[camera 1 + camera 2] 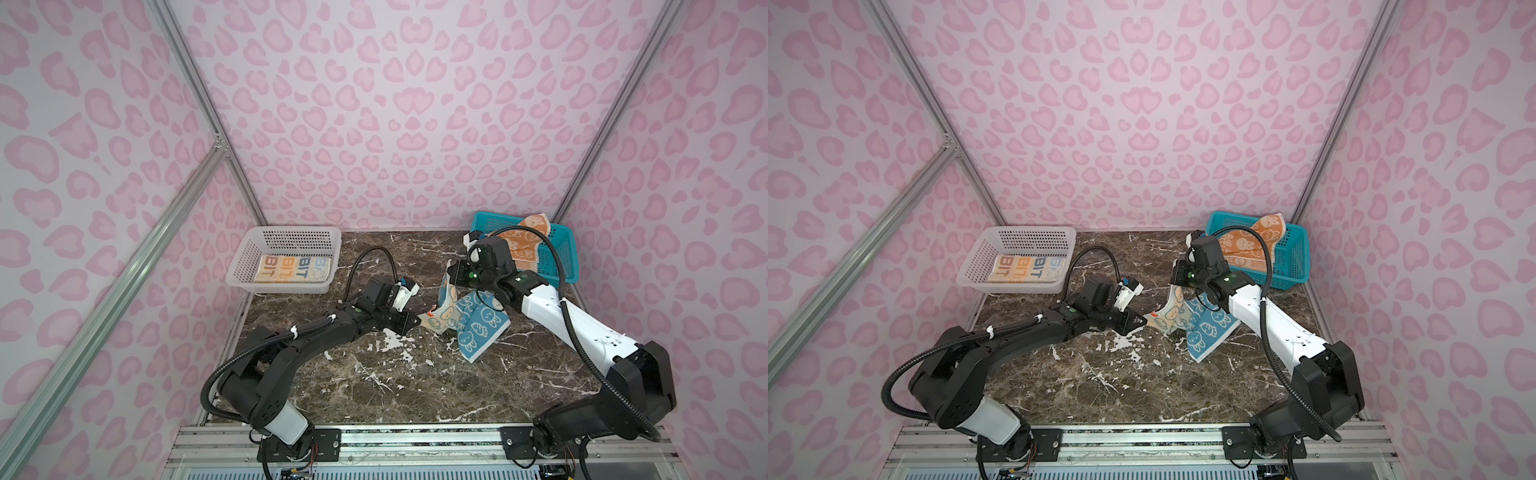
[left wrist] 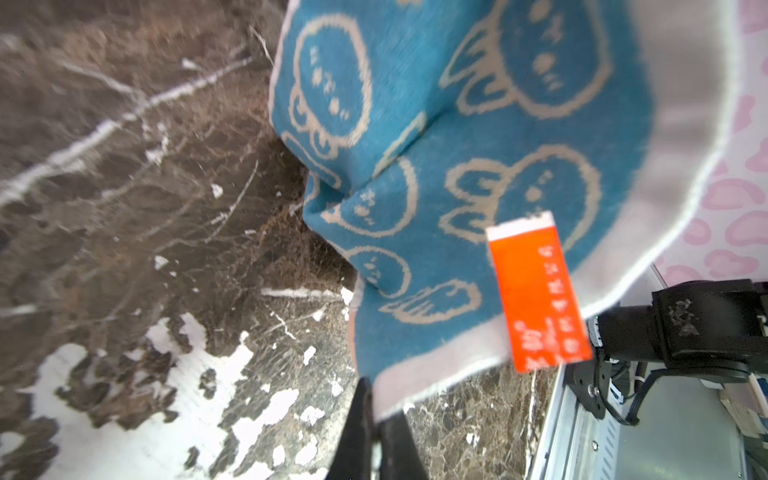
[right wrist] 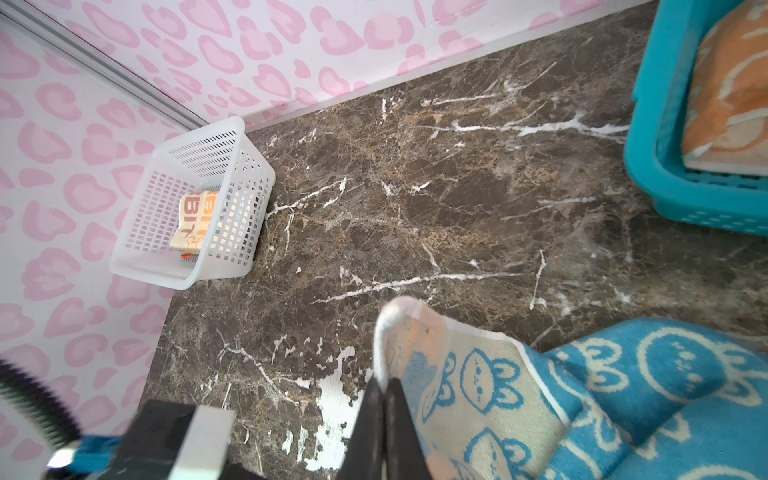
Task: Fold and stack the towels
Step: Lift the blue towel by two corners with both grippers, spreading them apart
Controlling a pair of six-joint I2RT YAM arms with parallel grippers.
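"Blue towel (image 1: 478, 328), the rabbit one, is strung between both arms. Why hold it like that?"

"Each has a corner, I'd say to spread it out before the fold. The left tool (image 1: 417, 322) is shut tight on the cream border, just beside the orange tag (image 2: 538, 299). The right tool (image 3: 384, 384) is pinched on another corner and held higher, so the cloth hangs from it and sags towards the left tool."

"Is it clear of the counter (image 1: 374, 386)?"

"Not all of it. The low corner, beneath the right tool, looks to rest on the marble. The middle is bunched up, so I can't tell whether that touches."

"And the other two?"

"The cream towel (image 1: 295, 268) lies folded in the white basket (image 1: 286, 232), beyond the left tool, so that one looks finished. The orange towel (image 1: 515, 245) slumps unfolded over the rim of the teal basket (image 1: 561, 266), behind the right tool, waiting its turn, I'd guess."

"What can't you make out?"

"From above, the right tool's grip hides behind its own wrist. Only the view from that wrist shows the pinch. The right arm (image 1: 540, 301) covers part of the orange towel. Close to the left tool everything is smeared, so the tag's print is unreadable. I can't count the cream towel's layers."
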